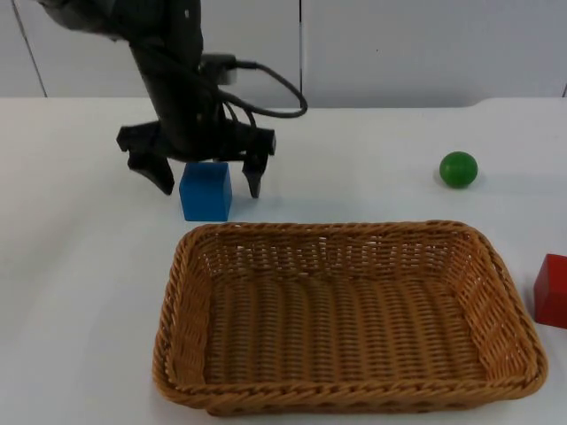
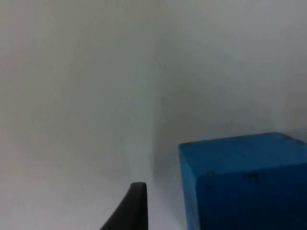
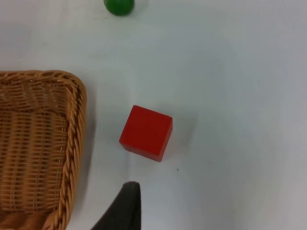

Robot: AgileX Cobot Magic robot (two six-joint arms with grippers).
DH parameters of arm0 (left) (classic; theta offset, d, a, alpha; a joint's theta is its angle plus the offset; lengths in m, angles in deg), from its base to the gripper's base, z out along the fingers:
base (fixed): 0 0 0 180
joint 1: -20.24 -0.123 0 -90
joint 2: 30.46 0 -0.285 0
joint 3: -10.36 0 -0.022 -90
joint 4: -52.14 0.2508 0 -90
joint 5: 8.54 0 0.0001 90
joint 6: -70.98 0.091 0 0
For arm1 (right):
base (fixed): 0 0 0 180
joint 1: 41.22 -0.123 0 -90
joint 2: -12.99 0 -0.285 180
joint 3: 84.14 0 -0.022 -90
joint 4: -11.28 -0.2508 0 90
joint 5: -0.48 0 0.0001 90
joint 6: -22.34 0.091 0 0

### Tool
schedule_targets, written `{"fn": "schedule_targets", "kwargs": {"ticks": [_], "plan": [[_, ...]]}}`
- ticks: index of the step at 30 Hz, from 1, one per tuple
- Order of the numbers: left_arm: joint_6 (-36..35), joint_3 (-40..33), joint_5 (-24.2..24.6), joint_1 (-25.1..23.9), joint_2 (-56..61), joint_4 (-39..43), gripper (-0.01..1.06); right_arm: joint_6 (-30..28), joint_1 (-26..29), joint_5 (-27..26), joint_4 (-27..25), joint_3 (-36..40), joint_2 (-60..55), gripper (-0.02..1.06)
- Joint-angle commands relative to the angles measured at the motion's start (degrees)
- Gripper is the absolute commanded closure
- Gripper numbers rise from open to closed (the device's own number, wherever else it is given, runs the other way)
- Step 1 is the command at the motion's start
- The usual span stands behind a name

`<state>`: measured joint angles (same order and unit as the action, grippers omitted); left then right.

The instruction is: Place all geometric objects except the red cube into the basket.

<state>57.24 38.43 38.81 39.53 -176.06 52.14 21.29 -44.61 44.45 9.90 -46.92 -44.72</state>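
Observation:
A blue cube [image 1: 205,191] stands on the white table just behind the far left corner of the wicker basket [image 1: 496,266]. My left gripper [image 1: 210,181] is open, one finger on each side of the cube, not touching it. In the left wrist view the blue cube [image 2: 244,182] sits close beside a black fingertip [image 2: 132,208]. A green ball [image 1: 458,168] lies at the far right. The red cube [image 1: 552,289] rests to the right of the basket. The right wrist view looks down on the red cube [image 3: 146,132], the green ball [image 3: 119,5] and the basket's rim [image 3: 76,124].
The basket holds nothing and takes up the middle front of the table. A grey partition wall closes off the far side. Bare table lies left of the basket and between the blue cube and the green ball.

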Motion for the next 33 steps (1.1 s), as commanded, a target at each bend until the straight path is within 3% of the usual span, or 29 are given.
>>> {"fn": "schedule_targets", "kwargs": {"ticks": [1, 6, 8, 9, 10, 12, 13, 14, 16, 25, 29, 33], "plan": [[-0.5, 0.6, 0.3, 0.2, -0.4, 0.0, 0.00, 0.0, 0.3, -0.5, 0.2, -0.2, 0.1, -0.01], [-0.2, 0.6, 0.3, 0.2, -0.4, 0.0, 0.02, 0.0, 0.3, -0.5, 0.2, -0.2, 0.1, -0.01], [-0.1, 0.6, 0.3, 0.2, -0.4, 0.0, 0.15, 0.0, 0.3, -0.5, 0.2, -0.2, 0.1, -0.01], [-0.1, 0.6, 0.3, 0.2, -0.4, 0.0, 0.15, 0.0, 0.3, -0.5, 0.2, -0.2, 0.1, -0.01], [-0.1, 0.6, 0.3, 0.2, -0.4, -0.5, 0.25, 0.0, 0.3, -0.5, 0.2, -0.2, 0.1, -0.01], [-0.5, 0.6, 1.4, 0.2, -0.4, -1.0, 0.65, 0.0, 0.3, -0.6, 0.2, -0.2, 0.1, -0.01], [-0.4, 0.6, 1.7, 0.2, -0.4, -1.1, 0.71, 0.0, 0.3, -0.6, 0.2, -0.2, 0.1, -0.01], [-0.4, 0.6, 3.0, 0.2, -0.4, -1.2, 0.99, 0.0, 0.3, -1.0, 0.2, -0.2, 0.1, -0.01], [-0.4, 0.6, 3.4, 0.2, 0.0, -1.3, 1.05, 0.0, 0.3, -1.0, 0.2, -0.2, 0.1, -0.01], [3.2, 0.6, 4.2, 0.2, 11.5, -1.3, 1.05, 0.0, 0.3, -1.4, 1.0, -0.2, 0.1, -0.01], [9.2, 0.5, 10.2, 0.2, 21.1, -1.3, 1.05, 0.0, 0.3, -1.4, 1.0, -0.2, 0.1, -0.01], [9.2, -1.1, 10.7, 0.2, 25.5, -1.0, 1.05, 0.0, 0.3, -1.4, 1.0, -0.2, 0.1, -0.01]]}}
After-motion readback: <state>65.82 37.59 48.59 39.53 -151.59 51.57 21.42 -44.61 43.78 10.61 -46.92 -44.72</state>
